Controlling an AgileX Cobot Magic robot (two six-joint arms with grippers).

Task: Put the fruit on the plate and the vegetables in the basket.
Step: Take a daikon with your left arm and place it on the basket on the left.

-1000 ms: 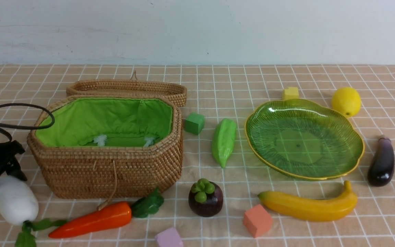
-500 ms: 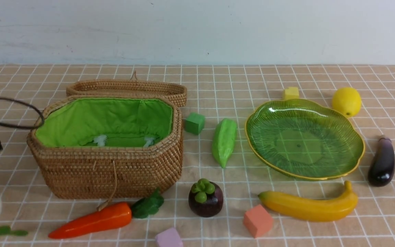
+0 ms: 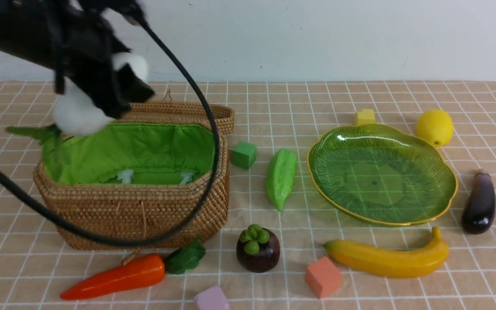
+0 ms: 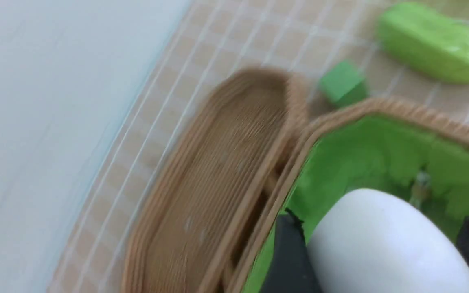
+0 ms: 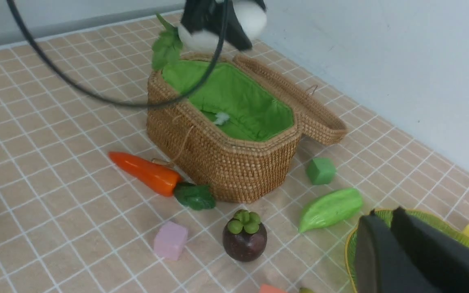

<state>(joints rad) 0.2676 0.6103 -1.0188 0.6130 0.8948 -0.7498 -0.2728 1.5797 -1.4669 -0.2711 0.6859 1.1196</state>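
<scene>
My left gripper (image 3: pixel 101 92) is shut on the white radish (image 3: pixel 75 114) and holds it in the air above the far left part of the open wicker basket (image 3: pixel 144 206). The radish (image 4: pixel 385 244) fills the left wrist view between the two fingers. The carrot (image 3: pixel 114 276) lies in front of the basket. The green gourd (image 3: pixel 281 176) lies between the basket and the green plate (image 3: pixel 437 202). The mangosteen (image 3: pixel 258 255) and banana (image 3: pixel 388 258) lie in front of the plate, the lemon (image 3: pixel 434 127) behind it, the eggplant (image 3: pixel 480 204) to its right. My right gripper (image 5: pixel 385 213) is shut and empty over the plate's edge (image 5: pixel 350 248).
The basket lid (image 3: pixel 175 110) leans behind the basket. Small cubes lie about: green (image 3: pixel 244 154), yellow (image 3: pixel 364 116), salmon (image 3: pixel 323 277), pink (image 3: pixel 212 299). A black cable (image 3: pixel 205 129) loops across the basket. A pale wall stands behind the checked tablecloth.
My left gripper has carried the radish from the table's front left up and back over the basket. Nothing else on the table has moved.
</scene>
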